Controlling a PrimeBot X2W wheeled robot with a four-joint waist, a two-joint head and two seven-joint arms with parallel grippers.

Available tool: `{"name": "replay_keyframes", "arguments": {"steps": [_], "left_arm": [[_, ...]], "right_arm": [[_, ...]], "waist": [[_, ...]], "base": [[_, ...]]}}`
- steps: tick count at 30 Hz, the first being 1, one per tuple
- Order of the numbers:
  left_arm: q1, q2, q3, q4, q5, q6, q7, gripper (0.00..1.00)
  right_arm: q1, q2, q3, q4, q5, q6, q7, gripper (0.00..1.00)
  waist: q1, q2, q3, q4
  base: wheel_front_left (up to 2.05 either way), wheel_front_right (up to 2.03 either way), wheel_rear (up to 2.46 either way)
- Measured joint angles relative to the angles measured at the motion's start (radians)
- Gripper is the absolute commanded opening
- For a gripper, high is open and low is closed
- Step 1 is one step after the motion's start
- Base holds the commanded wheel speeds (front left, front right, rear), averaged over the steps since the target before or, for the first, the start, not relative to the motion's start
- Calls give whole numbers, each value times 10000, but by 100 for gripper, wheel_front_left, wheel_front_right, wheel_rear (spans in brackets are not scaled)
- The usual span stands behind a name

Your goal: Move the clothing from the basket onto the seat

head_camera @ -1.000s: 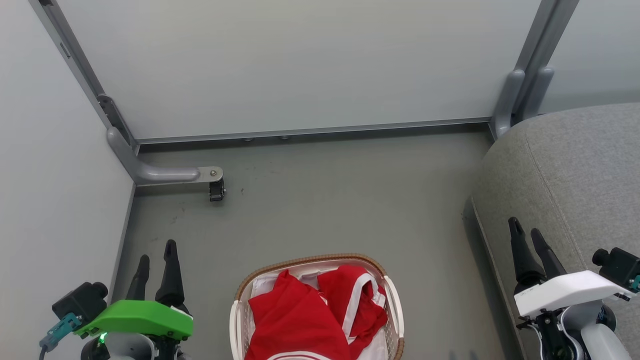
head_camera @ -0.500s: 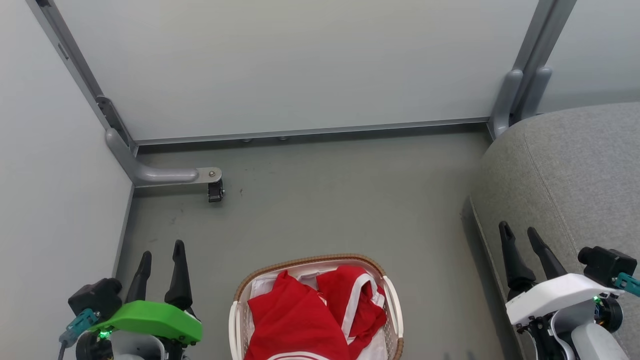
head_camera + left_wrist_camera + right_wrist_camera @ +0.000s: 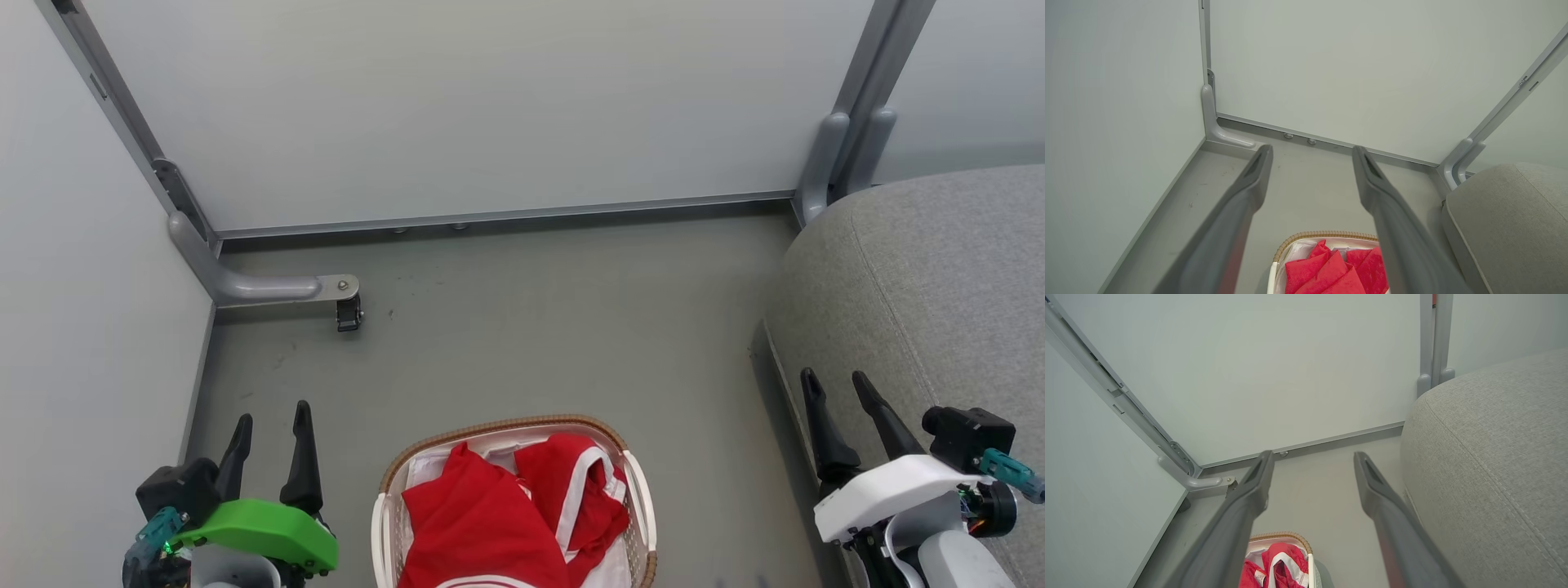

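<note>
Bright red clothing (image 3: pixel 510 514) with white trim lies bunched in the cream basket (image 3: pixel 502 426) with a brown woven rim, at the bottom middle of the head view. The clothing (image 3: pixel 1331 267) and the basket rim (image 3: pixel 1323 234) also show low in the left wrist view, and the clothing (image 3: pixel 1278 565) low in the right wrist view. The grey seat (image 3: pixel 939 286) fills the right side. My left gripper (image 3: pixel 273 418) is open, left of the basket and apart from it. My right gripper (image 3: pixel 834 377) is open, over the seat's left edge, holding nothing.
Pale wall panels close off the back and left. A grey metal foot with a small black caster (image 3: pixel 349 312) juts out from the left corner. Grey upright posts (image 3: pixel 849 155) stand at the back right, by the seat. Grey floor (image 3: pixel 555 327) lies beyond the basket.
Both grippers have drifted inward, toward the basket, and slightly lower in the head view. The wrist cameras have swung round. Both stay open; the clothing has not moved.
</note>
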Motion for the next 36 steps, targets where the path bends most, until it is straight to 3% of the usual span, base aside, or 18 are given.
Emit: {"name": "replay_keyframes", "arguments": {"steps": [36], "left_arm": [[415,-36,-499,209,1613,192,-721,100]], "right_arm": [[291,320,-42,295,-2598,2,-704,100]], "waist": [[0,0,-63,-115]], "base": [[0,0,0]]}}
